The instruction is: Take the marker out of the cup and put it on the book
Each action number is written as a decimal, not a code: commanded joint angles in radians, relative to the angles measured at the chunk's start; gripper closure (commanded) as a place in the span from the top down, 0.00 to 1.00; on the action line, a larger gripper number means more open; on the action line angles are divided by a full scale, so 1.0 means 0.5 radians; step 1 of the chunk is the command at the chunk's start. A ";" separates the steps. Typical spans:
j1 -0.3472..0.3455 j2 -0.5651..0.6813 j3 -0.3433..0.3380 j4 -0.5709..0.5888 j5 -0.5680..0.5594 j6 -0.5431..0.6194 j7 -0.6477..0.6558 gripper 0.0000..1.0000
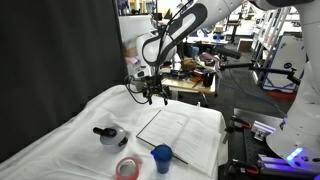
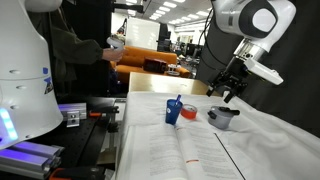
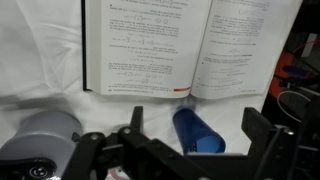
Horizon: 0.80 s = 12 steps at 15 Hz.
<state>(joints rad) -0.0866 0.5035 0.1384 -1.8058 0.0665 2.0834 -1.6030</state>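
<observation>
The small blue cup [image 1: 162, 157] [image 2: 175, 112] stands on the white cloth beside the open book [image 1: 185, 132] [image 2: 185, 150]. A slim marker [image 2: 180, 101] pokes up out of it. From the wrist, the cup [image 3: 197, 130] appears below the book's [image 3: 190, 45] lower edge, and I cannot make out the marker there. My gripper [image 1: 150, 95] [image 2: 230, 92] [image 3: 197, 115] hangs open in the air, well above and away from the cup, with nothing between its fingers [image 3: 135, 118].
A grey round pot with a black top [image 1: 110, 135] [image 2: 223, 118] [image 3: 45, 140] sits near the cup. A pink-red tape ring [image 1: 128, 167] [image 2: 190, 115] lies next to the cup. White cloth [image 1: 70, 140] covers the table. Lab equipment stands beyond the table.
</observation>
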 commanded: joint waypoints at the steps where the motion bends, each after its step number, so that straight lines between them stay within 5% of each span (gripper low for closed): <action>1: -0.009 0.004 0.009 -0.015 0.083 0.163 -0.048 1.00; 7: 0.080 0.007 -0.096 -0.014 -0.245 0.156 0.121 1.00; 12: 0.055 0.005 -0.066 -0.013 -0.212 0.135 0.095 1.00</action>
<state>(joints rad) -0.0589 0.5055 0.1047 -1.8142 -0.0387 2.1531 -1.5563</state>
